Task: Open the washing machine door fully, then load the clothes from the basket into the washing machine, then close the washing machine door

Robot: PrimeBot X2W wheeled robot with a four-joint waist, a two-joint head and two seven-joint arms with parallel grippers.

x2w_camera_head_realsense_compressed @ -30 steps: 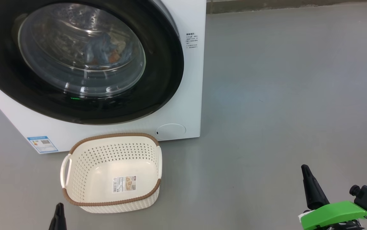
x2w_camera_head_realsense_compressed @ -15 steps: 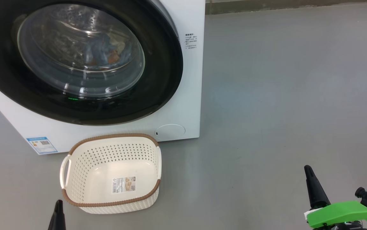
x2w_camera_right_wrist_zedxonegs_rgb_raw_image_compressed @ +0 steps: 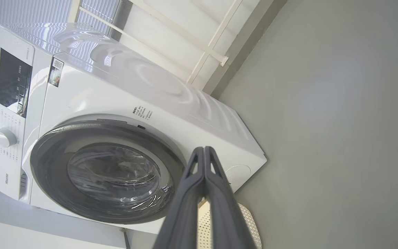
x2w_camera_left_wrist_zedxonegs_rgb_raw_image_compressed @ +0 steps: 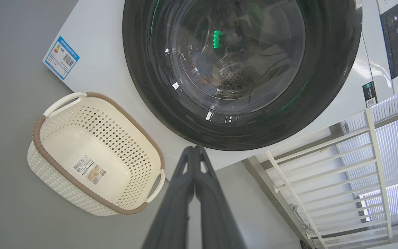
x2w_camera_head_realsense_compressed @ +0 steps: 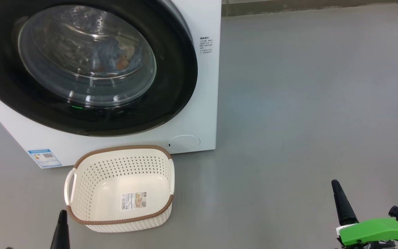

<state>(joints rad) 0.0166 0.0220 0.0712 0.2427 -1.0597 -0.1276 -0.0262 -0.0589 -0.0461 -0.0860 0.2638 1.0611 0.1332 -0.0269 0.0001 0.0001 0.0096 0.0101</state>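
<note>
The white washing machine (x2w_camera_head_realsense_compressed: pixel 204 86) stands at the upper left with its black-rimmed glass door (x2w_camera_head_realsense_compressed: pixel 171 103) shut flat against its front. Through the glass I see the light blue clothes (x2w_camera_head_realsense_compressed: pixel 116 55) lying in the drum. On the floor before the machine sits the cream basket (x2w_camera_head_realsense_compressed: pixel 121 188) with a brown rim and nothing in it but its label. My left gripper (x2w_camera_head_realsense_compressed: pixel 62 216) is shut, low beside the basket's near left corner. Far from the machine, my right gripper (x2w_camera_head_realsense_compressed: pixel 335 186) is shut above bare floor at the lower right. Both wrist views show closed fingers (x2w_camera_left_wrist_zedxonegs_rgb_raw_image_compressed: pixel 193 162) (x2w_camera_right_wrist_zedxonegs_rgb_raw_image_compressed: pixel 204 162).
Grey floor (x2w_camera_head_realsense_compressed: pixel 306 103) spreads wide to the right of the machine. A skirting edge (x2w_camera_head_realsense_compressed: pixel 306 7) runs along the wall at the top. A white railing (x2w_camera_left_wrist_zedxonegs_rgb_raw_image_compressed: pixel 323 166) and blinds stand beside the machine. The control panel (x2w_camera_right_wrist_zedxonegs_rgb_raw_image_compressed: pixel 12 83) and a dial (x2w_camera_right_wrist_zedxonegs_rgb_raw_image_compressed: pixel 5 137) are on its top front.
The picture has shifted a little, so the camera moved. My right gripper has shifted slightly to the right. Door, basket and clothes are unchanged.
</note>
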